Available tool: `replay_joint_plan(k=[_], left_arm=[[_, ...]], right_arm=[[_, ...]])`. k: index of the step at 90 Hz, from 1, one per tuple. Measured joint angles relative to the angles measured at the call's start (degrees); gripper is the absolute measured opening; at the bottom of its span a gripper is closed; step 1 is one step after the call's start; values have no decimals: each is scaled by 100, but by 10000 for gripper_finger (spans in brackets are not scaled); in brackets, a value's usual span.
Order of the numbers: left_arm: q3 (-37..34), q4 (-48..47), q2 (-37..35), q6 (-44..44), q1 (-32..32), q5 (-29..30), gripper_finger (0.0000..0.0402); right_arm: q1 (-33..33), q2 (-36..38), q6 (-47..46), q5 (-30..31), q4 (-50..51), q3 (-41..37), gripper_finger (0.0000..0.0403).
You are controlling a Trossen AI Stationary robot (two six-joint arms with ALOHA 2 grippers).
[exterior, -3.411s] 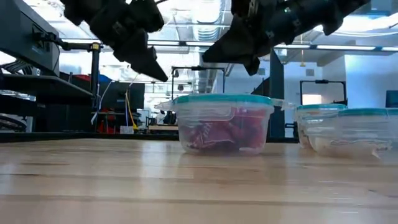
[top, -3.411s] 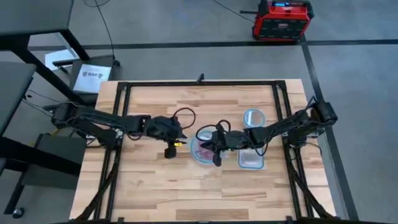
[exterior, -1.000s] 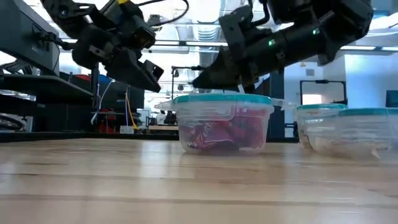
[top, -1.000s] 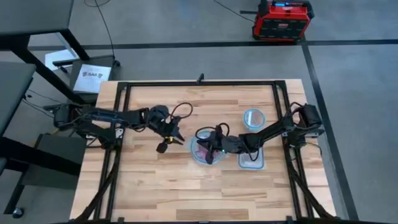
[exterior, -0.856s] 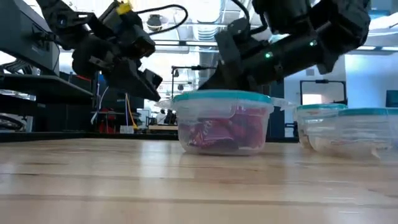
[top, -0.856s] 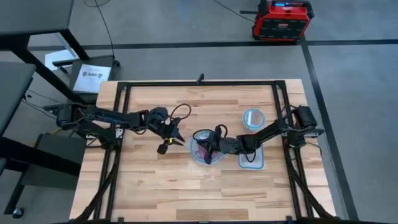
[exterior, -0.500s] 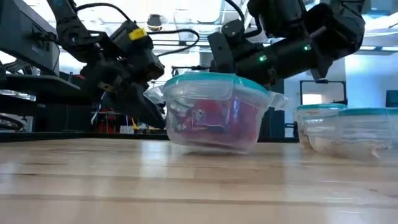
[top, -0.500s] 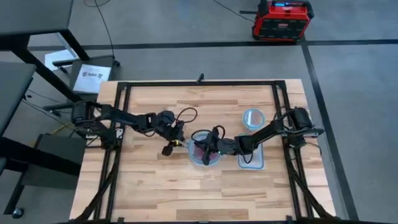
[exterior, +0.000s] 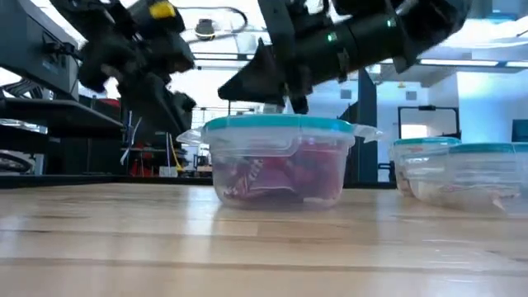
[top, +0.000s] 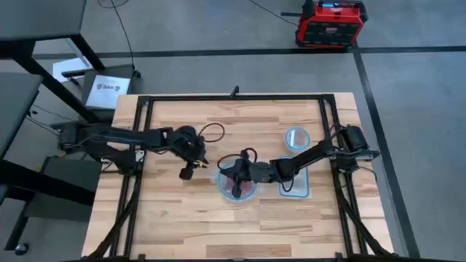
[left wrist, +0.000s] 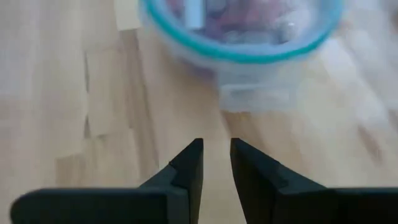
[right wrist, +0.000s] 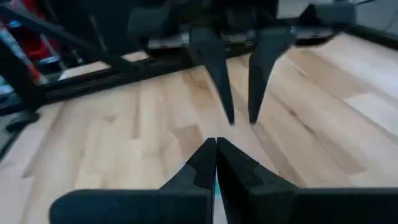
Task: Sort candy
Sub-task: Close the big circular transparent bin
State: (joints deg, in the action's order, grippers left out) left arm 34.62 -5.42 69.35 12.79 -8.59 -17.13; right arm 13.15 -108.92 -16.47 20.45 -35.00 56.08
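Right gripper clenched, fingertips together, over the round bowl at frame centre in high view; candy sits inside that bowl; left gripper just left of bowl, fingers slightly parted, grasping nothing; rectangular tub right of bowl.

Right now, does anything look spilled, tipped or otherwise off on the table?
Nothing stands out. The candy bowl sits level on the table, with the candy inside it and none visibly loose on the wood. The right tool, shut, is over the bowl; the left tool, open, hangs beside it.
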Motion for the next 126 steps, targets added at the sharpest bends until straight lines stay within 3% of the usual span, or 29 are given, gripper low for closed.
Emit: replay_joint_plan(k=[15, 53, 67, 78, 96, 115, 126], left_arm=[[-24, 156, -175, -95, 169, -17, 66], [51, 1042, 1129, -281, 543, -177, 66], [377, -194, 902, -197, 543, -157, 66], [597, -1099, 633, -3, 543, 287, 66], [555, 172, 518, -148, 539, 346, 66], [543, 396, 1385, -255, 592, 95, 66], [532, 1033, 1791, -410, 699, 90, 66]], right_arm=[[129, -370, -274, 120, 374, 94, 0], [145, -554, -560, 294, 523, 123, 0], [150, -558, -667, 262, 605, 124, 0], [144, -562, -672, 262, 593, 120, 0], [118, -566, -696, 244, 575, 116, 0], [138, -566, -701, 246, 572, 114, 0], [140, -566, -716, 246, 584, 109, 0]])
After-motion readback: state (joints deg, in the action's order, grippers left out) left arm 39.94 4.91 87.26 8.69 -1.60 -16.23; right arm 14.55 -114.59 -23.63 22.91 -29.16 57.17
